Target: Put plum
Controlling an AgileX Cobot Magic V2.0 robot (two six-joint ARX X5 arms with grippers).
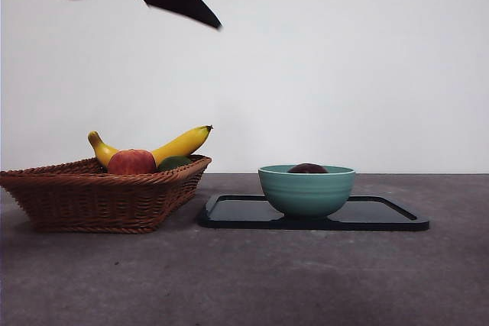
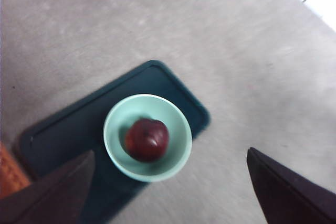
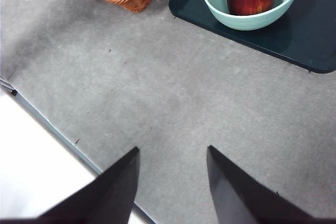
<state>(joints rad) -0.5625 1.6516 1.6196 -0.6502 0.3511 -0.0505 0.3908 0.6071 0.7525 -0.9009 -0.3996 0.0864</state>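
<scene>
Plum [image 2: 147, 139] lies inside green bowl [image 1: 306, 188]; bowl stands on black tray [image 1: 382, 215] on grey tabletop [image 3: 157, 93]. Left tool [image 2: 170, 182] high above bowl, jaws wide, holding nothing. Right tool [image 3: 173, 177] over bare tabletop, well apart from tray, jaws parted, holding nothing. Wicker basket [image 1: 99, 196] beside tray holds banana [image 1: 179, 144], apple [image 1: 131, 162].
</scene>
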